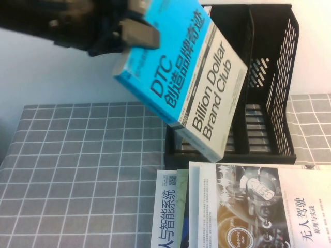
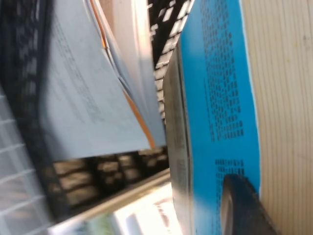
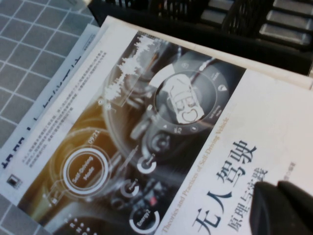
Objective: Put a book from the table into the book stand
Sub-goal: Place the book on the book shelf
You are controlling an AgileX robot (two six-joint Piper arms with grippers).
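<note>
- The book is held clear of the table, tilted, with its blue half uppermost and its pale grey half pointing down toward the book stand.
- The left gripper is seen at the top left of the high view, clamped on the book's upper blue corner; a grey finger lies flat against the cover.
- In the left wrist view the blue cover and the cream page edge are seen side-on, with a dark fingertip pressed on the cover.
- The book's lower end is seen in front of the stand's left compartment (whether it has entered cannot be told).
- A cream-covered book with a dark photo lies flat on the table just before the stand, over a white book.
- The right gripper is not seen from above; only a dark finger is seen over the cream cover, and it is shut on nothing.
</note>
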